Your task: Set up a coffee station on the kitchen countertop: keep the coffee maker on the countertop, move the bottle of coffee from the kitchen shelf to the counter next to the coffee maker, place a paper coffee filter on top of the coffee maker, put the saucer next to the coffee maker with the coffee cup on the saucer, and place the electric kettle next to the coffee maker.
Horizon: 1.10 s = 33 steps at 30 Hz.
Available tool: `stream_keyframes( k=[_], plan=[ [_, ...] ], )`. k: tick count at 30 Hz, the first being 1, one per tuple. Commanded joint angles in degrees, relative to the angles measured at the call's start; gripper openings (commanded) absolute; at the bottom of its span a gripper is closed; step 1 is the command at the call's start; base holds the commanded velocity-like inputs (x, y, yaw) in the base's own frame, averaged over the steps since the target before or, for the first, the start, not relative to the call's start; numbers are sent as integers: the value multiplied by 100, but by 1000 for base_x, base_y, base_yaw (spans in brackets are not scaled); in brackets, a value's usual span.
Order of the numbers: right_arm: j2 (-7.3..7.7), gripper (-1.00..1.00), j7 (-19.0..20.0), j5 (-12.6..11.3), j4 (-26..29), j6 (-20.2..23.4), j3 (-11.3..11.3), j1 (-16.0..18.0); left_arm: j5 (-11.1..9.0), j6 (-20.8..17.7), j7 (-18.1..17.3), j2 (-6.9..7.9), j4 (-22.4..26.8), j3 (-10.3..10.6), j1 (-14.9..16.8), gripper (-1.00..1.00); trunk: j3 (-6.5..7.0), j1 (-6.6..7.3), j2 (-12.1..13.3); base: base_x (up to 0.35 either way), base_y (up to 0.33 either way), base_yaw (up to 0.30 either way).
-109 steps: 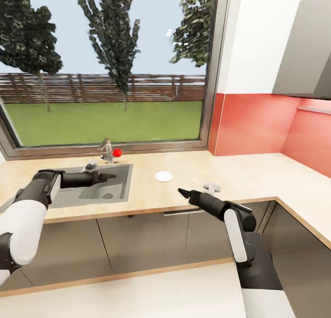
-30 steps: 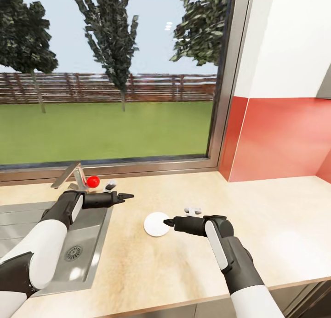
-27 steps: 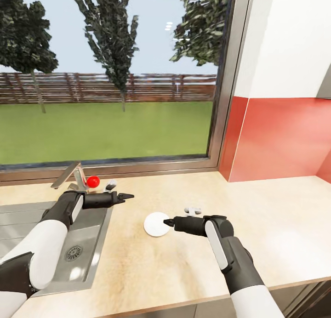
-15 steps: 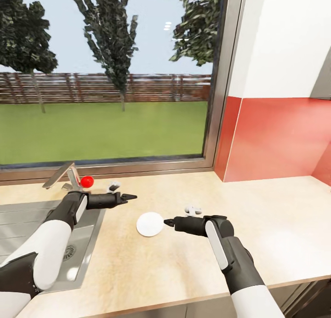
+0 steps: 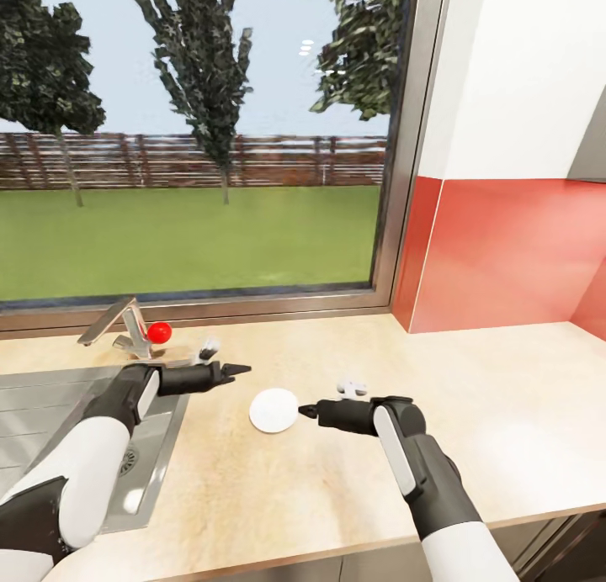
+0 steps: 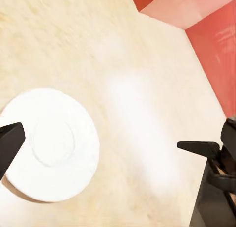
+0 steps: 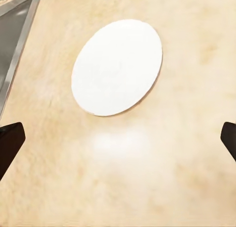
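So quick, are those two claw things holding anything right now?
Left end effector: open, empty, above the round white saucer.
Right end effector: open, empty, beside the saucer.

head view: from up high, looking down and forward over counter and window. both wrist views: very close, looking down at same white saucer, also seen from head.
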State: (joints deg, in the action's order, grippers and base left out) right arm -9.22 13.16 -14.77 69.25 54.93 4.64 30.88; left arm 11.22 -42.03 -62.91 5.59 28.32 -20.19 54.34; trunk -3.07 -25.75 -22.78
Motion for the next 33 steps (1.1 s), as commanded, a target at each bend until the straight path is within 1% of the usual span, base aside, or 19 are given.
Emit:
stream_keyframes(
  k=[1, 2, 3, 6, 9, 11, 16, 20, 27, 33],
  plan=[
    [-10, 100, 39, 31, -68, 20, -2, 6, -111, -30, -41, -6, 5, -51, -137, 100, -14, -4, -14, 0, 0, 0],
    [-11, 100, 40, 28, -95, 20, -1, 6, -155, -15, -39, -6, 7, -54, -182, 100, -14, -4, -14, 0, 0, 0],
    [-15, 100, 44, 18, -199, 19, 13, 6, -264, 127, -2, -6, 7, -60, -299, 100, -14, -4, -14, 0, 0, 0],
    [-23, 100, 52, 8, -290, 17, 25, 6, -347, 343, 97, -6, 7, -64, -363, 100, -14, -4, -14, 0, 0, 0],
    [-20, 100, 54, 0, -326, 18, 22, 6, -367, 389, 131, -24, 7, -66, -375, 100, -14, -4, -14, 0, 0, 0],
    [-18, 100, 65, -12, -452, 12, 25, 6, -362, 414, 144, -49, 7, -71, -379, 100, -14, -4, -14, 0, 0, 0],
    [-20, 100, 74, -24, -616, 9, 28, 6, -365, 423, 149, -53, 7, -73, -380, 100, -14, -4, -14, 41, 0, 0],
    [-20, 100, 80, -25, -629, 9, 26, 6, -366, 423, 155, -57, 7, -73, -380, 100, -14, -4, -14, 159, 0, 0],
    [-20, 100, 81, -26, -632, 9, 27, 6, -374, 423, 157, -58, 7, -73, -380, 100, -14, -4, -14, 38, 0, 0],
    [-19, 100, 81, -25, -632, 9, 28, 6, -381, 423, 154, -58, 7, -73, -385, 100, -14, -4, -14, 113, 0, 0]
  ],
)
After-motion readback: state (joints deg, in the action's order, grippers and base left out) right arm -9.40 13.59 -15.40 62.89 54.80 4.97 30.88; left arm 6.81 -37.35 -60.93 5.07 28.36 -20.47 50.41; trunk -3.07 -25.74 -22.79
